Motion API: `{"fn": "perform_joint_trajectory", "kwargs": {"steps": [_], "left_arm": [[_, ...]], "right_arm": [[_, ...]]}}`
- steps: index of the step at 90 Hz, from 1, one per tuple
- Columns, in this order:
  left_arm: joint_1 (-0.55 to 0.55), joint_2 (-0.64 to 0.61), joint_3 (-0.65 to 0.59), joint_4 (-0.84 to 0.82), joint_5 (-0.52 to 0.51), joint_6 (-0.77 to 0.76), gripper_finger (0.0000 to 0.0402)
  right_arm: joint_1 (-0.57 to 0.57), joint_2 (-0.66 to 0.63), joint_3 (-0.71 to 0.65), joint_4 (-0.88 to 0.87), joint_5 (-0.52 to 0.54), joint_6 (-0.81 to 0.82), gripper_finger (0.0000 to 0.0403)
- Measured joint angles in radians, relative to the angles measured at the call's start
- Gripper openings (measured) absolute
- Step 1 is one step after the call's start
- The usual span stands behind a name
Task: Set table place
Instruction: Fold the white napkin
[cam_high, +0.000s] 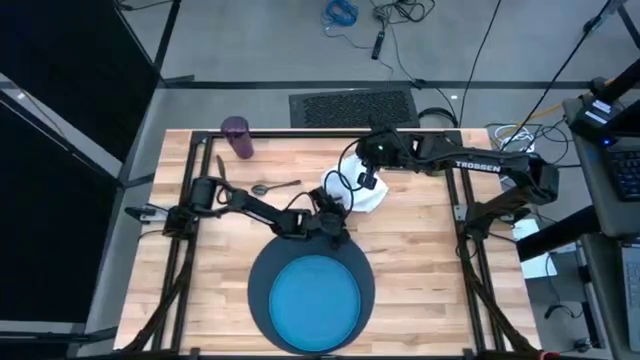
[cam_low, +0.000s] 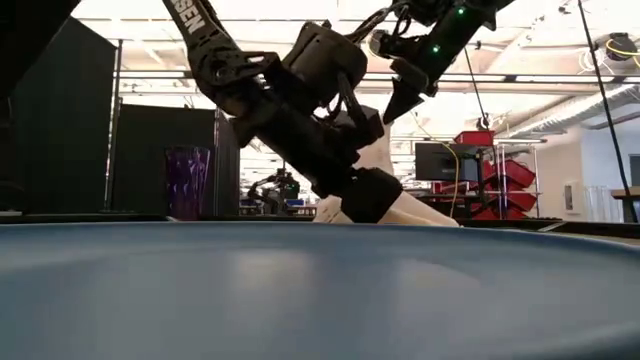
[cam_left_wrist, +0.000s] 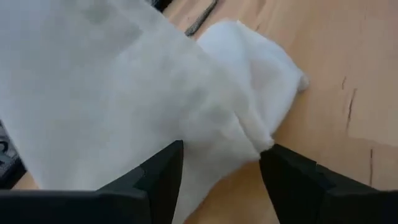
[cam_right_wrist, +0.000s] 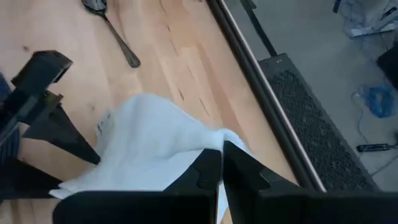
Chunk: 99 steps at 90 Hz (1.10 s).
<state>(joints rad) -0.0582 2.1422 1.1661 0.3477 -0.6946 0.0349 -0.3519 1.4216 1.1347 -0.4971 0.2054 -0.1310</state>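
White napkin (cam_high: 368, 193) on worktop (cam_high: 420, 250), right pincer (cam_right_wrist: 221, 163) closed pinching its edge, left pincer (cam_left_wrist: 221, 171) open over it, spoon (cam_high: 274, 187) nearby.

White napkin (cam_high: 368, 195) crumpled on table (cam_high: 420, 250)

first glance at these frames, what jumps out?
The white napkin, bunched near the middle of the table, with both arms converging on it: the left tool is open around one part of the cloth, and the right tool is pinched shut on another. Next, the bright blue plate on its dark round mat at the near edge, and a purple cup at the far left corner.
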Motion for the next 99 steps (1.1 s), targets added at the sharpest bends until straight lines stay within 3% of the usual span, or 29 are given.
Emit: {"fn": "perform_joint_trajectory", "kwargs": {"steps": [29,37,51,56,74,99], "left_arm": [[0.0,0.002,0.0,0.012,-0.074,-0.043,0.0178],[0.0,0.002,0.0,0.011,-0.074,-0.048,0.0141],[-0.001,0.002,0.0,0.01,-0.05,-0.047,0.0033],[-0.001,0.002,0.0,0.011,-0.039,-0.047,0.0012],[-0.008,-0.003,0.0,0.008,-0.048,-0.002,0.0002],[-0.054,-0.103,0.0,0.002,-0.214,0.135,0.0]], "right_arm": [[0.0,0.0,0.0,0.001,-0.003,0.008,0.0],[0.0,0.0,0.0,0.0,-0.003,0.008,0.0],[0.0,0.0,0.0,-0.001,-0.002,0.008,0.0],[0.0,0.0,0.0,-0.001,-0.002,0.008,0.0],[0.0,0.0,0.0,-0.002,-0.002,0.008,0.0],[0.0,0.0,0.0,-0.004,0.0,-0.02,0.0]]}}
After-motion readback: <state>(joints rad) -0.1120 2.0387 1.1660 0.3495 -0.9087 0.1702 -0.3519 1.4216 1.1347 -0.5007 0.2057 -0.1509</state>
